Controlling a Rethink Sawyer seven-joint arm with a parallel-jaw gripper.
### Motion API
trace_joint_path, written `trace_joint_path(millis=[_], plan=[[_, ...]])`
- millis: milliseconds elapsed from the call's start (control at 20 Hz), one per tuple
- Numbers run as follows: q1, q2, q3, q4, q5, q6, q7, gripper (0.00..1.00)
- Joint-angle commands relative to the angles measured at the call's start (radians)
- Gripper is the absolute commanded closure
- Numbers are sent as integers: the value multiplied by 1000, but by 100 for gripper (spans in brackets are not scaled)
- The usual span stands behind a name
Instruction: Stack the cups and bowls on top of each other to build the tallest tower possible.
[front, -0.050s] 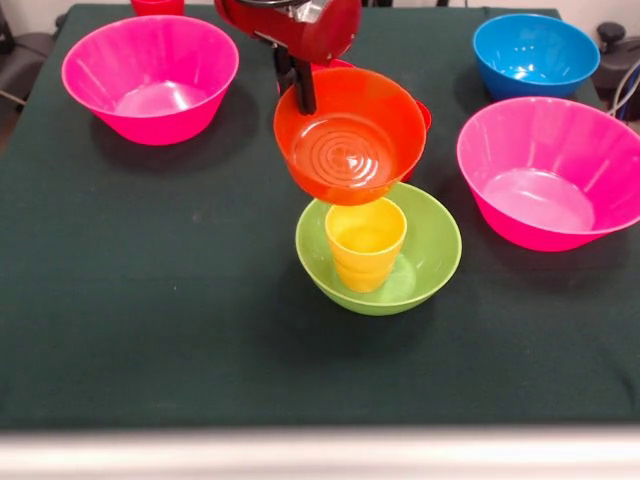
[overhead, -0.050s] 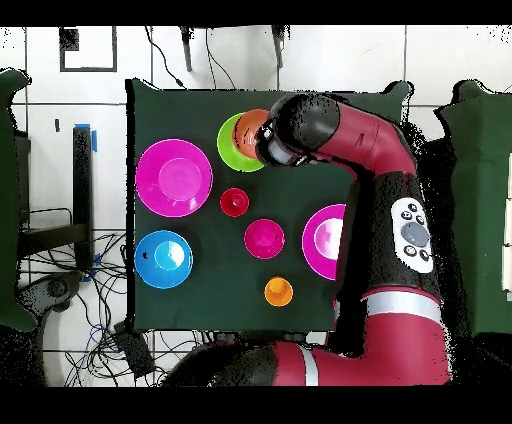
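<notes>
My gripper is shut on the far rim of the small orange bowl, one dark finger reaching inside the rim. The bowl hangs tilted in the air, its ringed bottom showing, just above and behind the yellow cup. That cup stands upright inside the lime-green bowl, the tower's base, at mid-table. From overhead, the arm's head hides the gripper and covers part of the orange bowl and green bowl.
Around the tower stand two hot-pink bowls and a blue bowl. A red vessel peeks from behind the orange bowl. Overhead shows a red cup, crimson bowl and orange cup.
</notes>
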Motion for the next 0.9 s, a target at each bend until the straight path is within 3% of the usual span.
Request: trace_joint_path(millis=[50, 300, 900], plan=[[-15, -26, 139, 187, -20, -180, -114, 100], [-49, -21, 188, 225, -23, -279, -122, 100], [-67, -11, 210, 263, -60, -299, -105, 100]])
